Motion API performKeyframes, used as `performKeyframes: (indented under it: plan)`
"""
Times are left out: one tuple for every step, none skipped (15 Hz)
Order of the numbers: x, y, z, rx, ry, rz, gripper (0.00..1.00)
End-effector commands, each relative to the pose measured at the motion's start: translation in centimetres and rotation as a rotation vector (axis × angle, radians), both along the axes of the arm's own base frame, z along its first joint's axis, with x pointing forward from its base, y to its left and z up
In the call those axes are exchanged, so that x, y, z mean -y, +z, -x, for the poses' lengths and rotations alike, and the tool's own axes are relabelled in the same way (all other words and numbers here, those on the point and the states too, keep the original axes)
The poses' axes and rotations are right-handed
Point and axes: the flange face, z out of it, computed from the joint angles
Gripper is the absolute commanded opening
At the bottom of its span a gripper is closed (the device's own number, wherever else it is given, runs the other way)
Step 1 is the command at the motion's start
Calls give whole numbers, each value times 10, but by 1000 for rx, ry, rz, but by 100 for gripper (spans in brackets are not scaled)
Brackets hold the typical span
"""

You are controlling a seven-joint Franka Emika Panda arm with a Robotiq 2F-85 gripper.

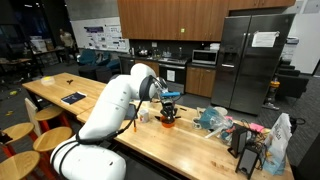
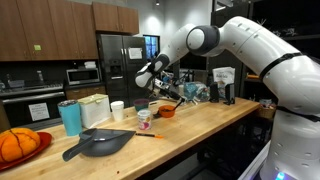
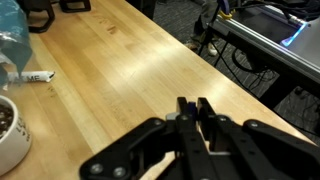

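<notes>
My gripper [image 3: 191,106] is shut, and a thin blue sliver shows pinched between its fingertips; what it is I cannot tell. In both exterior views the gripper [image 1: 168,101] [image 2: 172,93] hangs just above an orange bowl [image 1: 168,118] [image 2: 165,111] on the long wooden counter [image 1: 190,140] [image 2: 200,125]. In the wrist view bare wood [image 3: 150,70] lies under the fingers. A white bowl [image 3: 8,130] with dark contents sits at the left edge, and a marker [image 3: 36,76] lies beyond it.
A teal cup [image 2: 70,117], white containers [image 2: 95,108], a small cup [image 2: 144,117] and a grey dustpan [image 2: 100,143] stand along the counter. A pumpkin on a red plate [image 2: 18,146] is at one end. Bags and clutter [image 1: 250,135] crowd the other end; stools [image 1: 50,140] line the side.
</notes>
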Motion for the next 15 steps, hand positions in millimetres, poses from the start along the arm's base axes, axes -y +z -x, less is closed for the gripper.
performKeyframes:
  plan:
    - [18, 9, 14, 1, -76, -51, 4]
    - [24, 9, 15, 0, -92, -59, 4]
    - [28, 8, 16, 0, -108, -68, 4]
    - [33, 10, 15, 12, -121, -70, 4]
    - [37, 11, 13, 16, -136, -80, 4]
    - [39, 12, 12, 20, -145, -85, 4]
    - [41, 13, 11, 24, -152, -90, 4]
    - [42, 14, 9, 29, -155, -91, 4]
    - [43, 13, 7, 32, -157, -93, 4]
    - [43, 14, 5, 36, -157, -95, 4]
    - [42, 14, 4, 38, -154, -95, 4]
    - [40, 13, 2, 40, -151, -94, 4]
    - [38, 13, 0, 42, -145, -91, 4]
    - [37, 12, -1, 45, -142, -89, 4]
    - [35, 12, -3, 45, -139, -88, 4]
